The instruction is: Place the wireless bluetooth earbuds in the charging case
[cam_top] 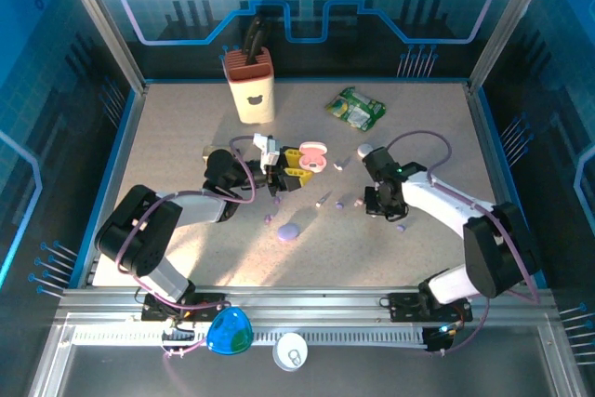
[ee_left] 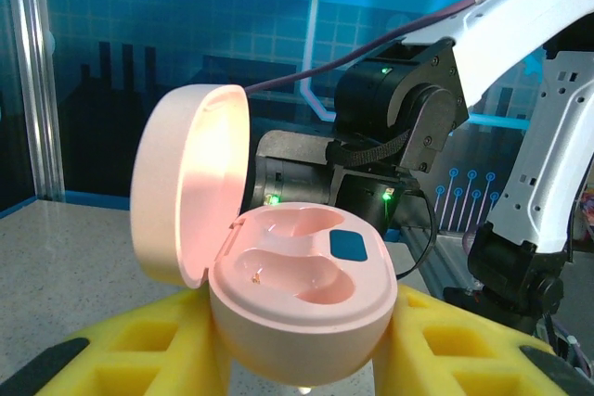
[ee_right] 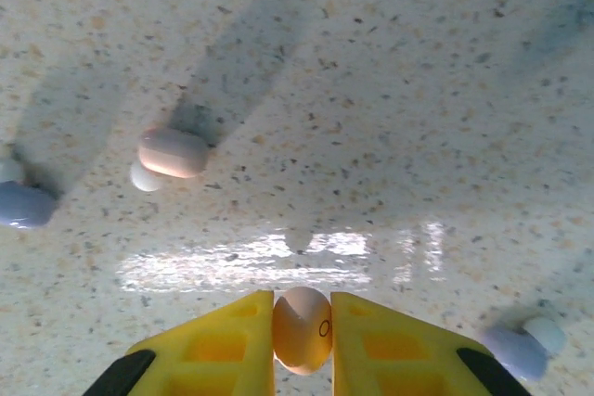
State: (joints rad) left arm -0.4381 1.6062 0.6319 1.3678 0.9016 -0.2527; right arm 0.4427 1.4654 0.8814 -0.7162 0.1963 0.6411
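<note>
Seen from above, the left tool (cam_top: 296,165) is clamped on the open pink charging case (cam_top: 313,156) near the middle of the surface (cam_top: 186,137). The right tool (cam_top: 382,207) hangs low over the surface to the case's right, well apart from it. Loose earbuds (cam_top: 324,198) lie scattered between the two tools, and a purple pebble (cam_top: 288,231) sits nearer the arms' bases. What the right tool grips is too small to tell from up there.

The right wrist view settles it. Its yellow fingers (ee_right: 213,345) are closed on one earbud (ee_right: 302,326) (pale orange-pink in this light), held over the speckled surface. More loose earbuds lie at the left and lower right.

The left wrist view shows the inside of the case. The lid (ee_left: 186,183) is hinged up at the left, and two moulded wells show their pink floors beside a small blue patch (ee_left: 352,246). The case's body is pinched between the left tool's own yellow foam fingers.
</note>
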